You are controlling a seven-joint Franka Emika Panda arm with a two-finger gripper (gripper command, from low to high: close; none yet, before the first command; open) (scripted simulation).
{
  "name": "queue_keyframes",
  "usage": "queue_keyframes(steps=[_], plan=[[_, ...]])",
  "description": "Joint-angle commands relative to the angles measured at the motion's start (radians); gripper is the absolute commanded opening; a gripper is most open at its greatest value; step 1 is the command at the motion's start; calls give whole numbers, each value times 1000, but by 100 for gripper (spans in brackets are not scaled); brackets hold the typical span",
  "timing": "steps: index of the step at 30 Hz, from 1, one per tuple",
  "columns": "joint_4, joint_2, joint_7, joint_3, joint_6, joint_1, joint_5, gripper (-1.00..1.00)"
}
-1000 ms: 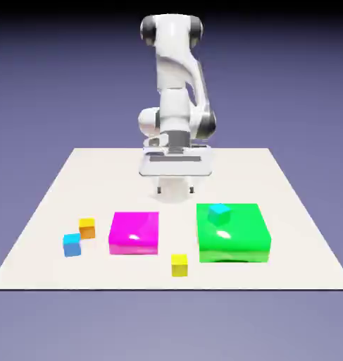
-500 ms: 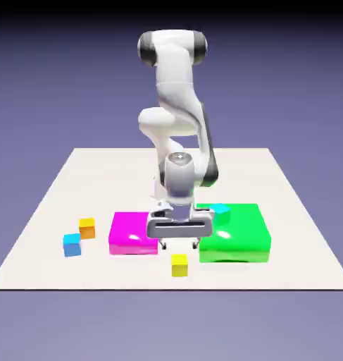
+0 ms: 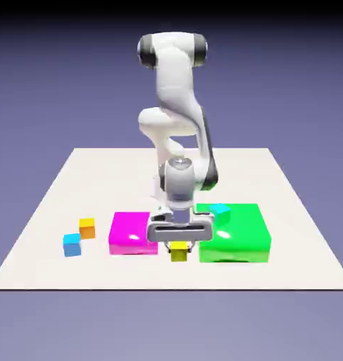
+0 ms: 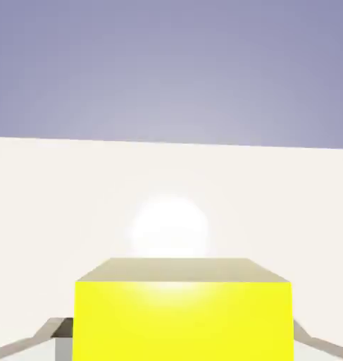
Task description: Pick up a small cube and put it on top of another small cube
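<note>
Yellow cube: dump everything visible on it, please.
The yellow cube is small, plain and evenly coloured, with flat faces, crisp edges and no visible markings; the material looks smooth, perhaps plastic. It is gripped between the fingertips of the tool, one on each of two opposite sides. It sits upright, between the magenta block and the green block in the exterior view, touching neither. Whether its underside clears the table can't be told.

Table (image 3: 103, 271), flat blocks (image 3: 134, 233), orange cube (image 3: 87, 229), blue cube (image 3: 72, 245)

The pictures are bright, with a round white glare on the table (image 4: 47, 211) in the hand view and small shiny spots on the pink block (image 3: 134, 233) and green block (image 3: 234, 233).
</note>
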Motion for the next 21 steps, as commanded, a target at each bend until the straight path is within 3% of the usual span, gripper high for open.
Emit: queue_keyframes(steps=[1,11,18,19,21], plan=[[8,-9,16,-35,-17,-36,8,-100],[83,-91,177,-374,-185,-383,82,-100],[113,106,90,-269,-21,-470,202,-100],[113,106,90,-269,-21,-470,202,100],[108,70,106,-288,-51,-454,180,100]])
